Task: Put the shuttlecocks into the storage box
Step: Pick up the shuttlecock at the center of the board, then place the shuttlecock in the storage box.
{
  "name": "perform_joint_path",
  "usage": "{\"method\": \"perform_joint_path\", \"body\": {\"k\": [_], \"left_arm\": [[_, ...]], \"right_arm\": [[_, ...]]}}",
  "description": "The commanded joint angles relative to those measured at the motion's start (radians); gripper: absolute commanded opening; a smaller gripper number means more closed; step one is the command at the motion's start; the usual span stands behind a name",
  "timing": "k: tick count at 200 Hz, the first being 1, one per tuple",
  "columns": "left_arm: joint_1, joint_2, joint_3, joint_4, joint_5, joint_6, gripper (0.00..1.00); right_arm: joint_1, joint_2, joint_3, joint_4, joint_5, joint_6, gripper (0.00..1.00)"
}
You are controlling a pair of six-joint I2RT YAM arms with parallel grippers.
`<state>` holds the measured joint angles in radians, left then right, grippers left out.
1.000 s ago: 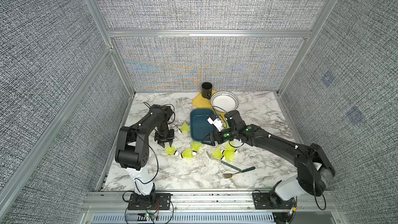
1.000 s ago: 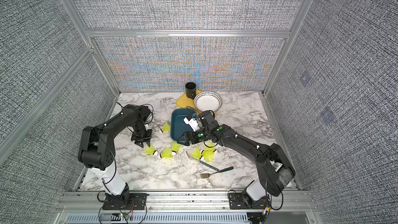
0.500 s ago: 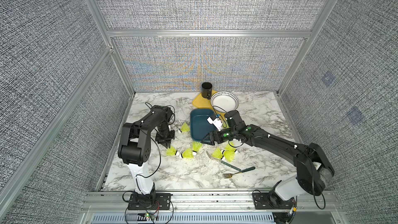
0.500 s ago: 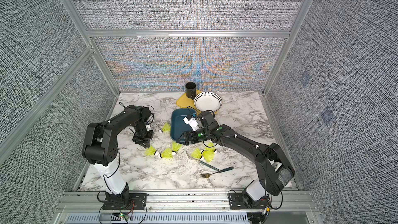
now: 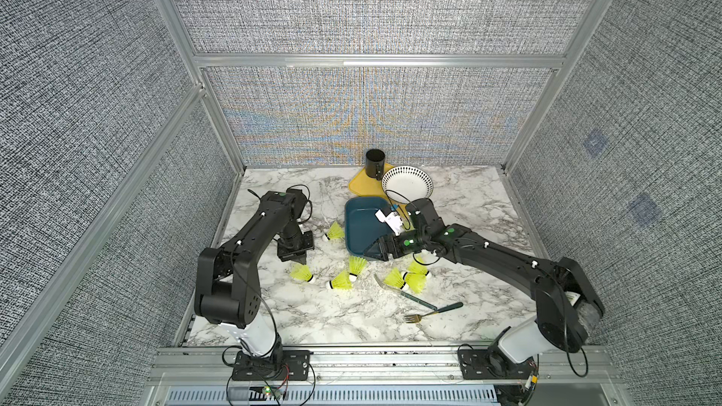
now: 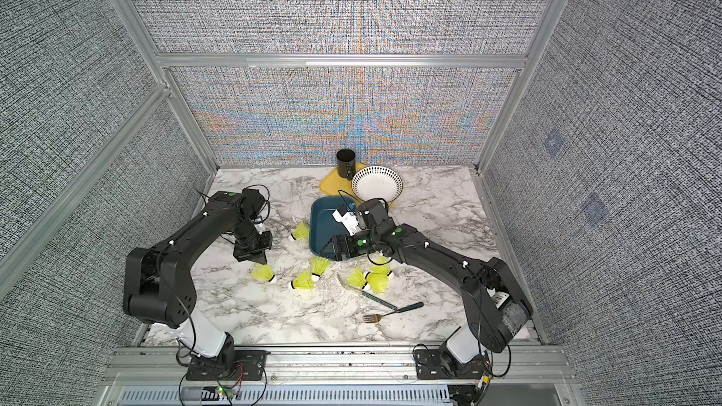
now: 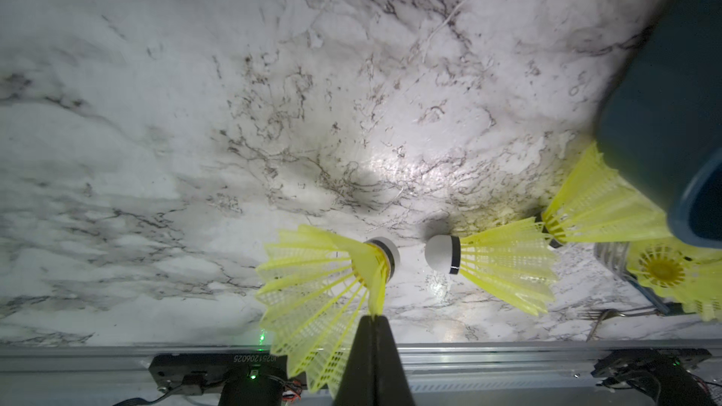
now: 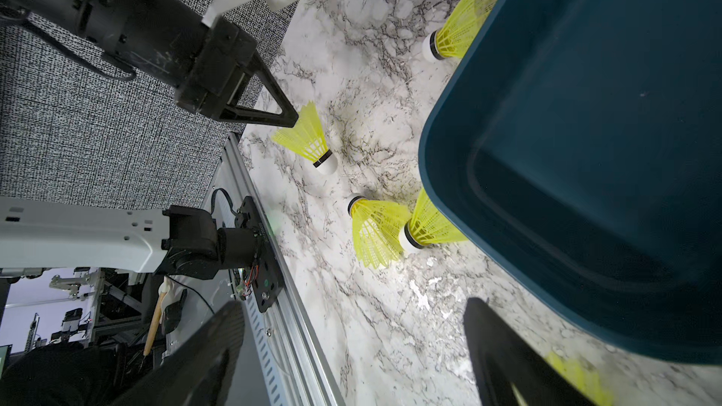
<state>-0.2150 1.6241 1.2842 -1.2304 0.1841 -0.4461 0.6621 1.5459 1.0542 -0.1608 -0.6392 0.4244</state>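
Left gripper (image 7: 371,322) is pressed together on the skirt rim of one shuttlecock (image 7: 324,287). It hangs tilted above the marble table (image 7: 195,111), with its white tip pointing at a neighbour shuttlecock (image 7: 500,267) just beside it. The pinch is thin: only a fold of the mesh edge is caught, and the skirt buckles there. My read is that it's featherlight, the skirt soft and springy, the tip the only firm part. A rim hold may slip or let it swing, so a bite nearer the black band would be surer. My right gripper (image 8: 351,306) stands spread wide, holding nothing, at the near corner of the storage box (image 5: 361,224). What shows of the box's inside is bare. The remaining shuttlecocks (image 5: 406,279) lie scattered on the table around its near end, one with its skirt against the corner.
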Motion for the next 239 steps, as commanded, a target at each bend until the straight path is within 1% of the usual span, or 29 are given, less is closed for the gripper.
{"method": "perform_joint_path", "body": {"k": [1, 19, 48, 70, 81, 102, 118, 136, 146, 161, 170, 195, 210, 239], "left_arm": [[0.001, -0.069, -0.003, 0.023, 0.028, -0.156, 0.02], [-0.002, -0.138, -0.003, 0.08, 0.061, -0.251, 0.02], [-0.021, -0.243, -0.008, 0.216, 0.066, -0.394, 0.02], [-0.053, -0.32, -0.071, 0.393, 0.052, -0.582, 0.02], [-0.091, -0.348, -0.099, 0.472, 0.0, -0.689, 0.02], [-0.192, -0.365, -0.126, 0.573, -0.152, -0.874, 0.02], [-0.273, -0.354, -0.134, 0.639, -0.265, -0.98, 0.02], [-0.347, -0.328, -0.123, 0.684, -0.393, -1.037, 0.02], [-0.381, -0.314, -0.131, 0.724, -0.45, -1.069, 0.02], [-0.421, -0.292, -0.177, 0.832, -0.51, -1.158, 0.02], [-0.442, -0.271, -0.19, 0.867, -0.54, -1.223, 0.02], [-0.503, -0.198, -0.19, 0.948, -0.655, -1.385, 0.02], [-0.524, -0.14, -0.165, 0.966, -0.691, -1.475, 0.02], [-0.543, -0.027, -0.099, 0.962, -0.703, -1.615, 0.02]], "right_arm": [[-0.002, -0.007, 0.013, -0.015, 0.034, -0.019, 0.89], [-0.005, -0.023, 0.017, -0.025, 0.086, -0.022, 0.89], [-0.019, -0.072, -0.005, -0.001, 0.178, -0.002, 0.89], [-0.035, -0.105, -0.016, 0.021, 0.214, 0.018, 0.89], [-0.046, -0.113, -0.017, 0.026, 0.224, 0.026, 0.89], [-0.067, -0.125, -0.016, 0.027, 0.256, 0.041, 0.89], [-0.084, -0.131, -0.018, 0.031, 0.275, 0.059, 0.89], [-0.114, -0.14, -0.031, 0.041, 0.294, 0.102, 0.89], [-0.139, -0.16, -0.061, 0.066, 0.305, 0.154, 0.89], [-0.183, -0.203, -0.133, 0.15, 0.293, 0.243, 0.89], [-0.207, -0.221, -0.161, 0.18, 0.287, 0.278, 0.89], [-0.242, -0.229, -0.15, 0.164, 0.283, 0.288, 0.9], [-0.246, -0.23, -0.136, 0.156, 0.287, 0.284, 0.9], [-0.249, -0.233, -0.146, 0.161, 0.29, 0.309, 0.9]]}}
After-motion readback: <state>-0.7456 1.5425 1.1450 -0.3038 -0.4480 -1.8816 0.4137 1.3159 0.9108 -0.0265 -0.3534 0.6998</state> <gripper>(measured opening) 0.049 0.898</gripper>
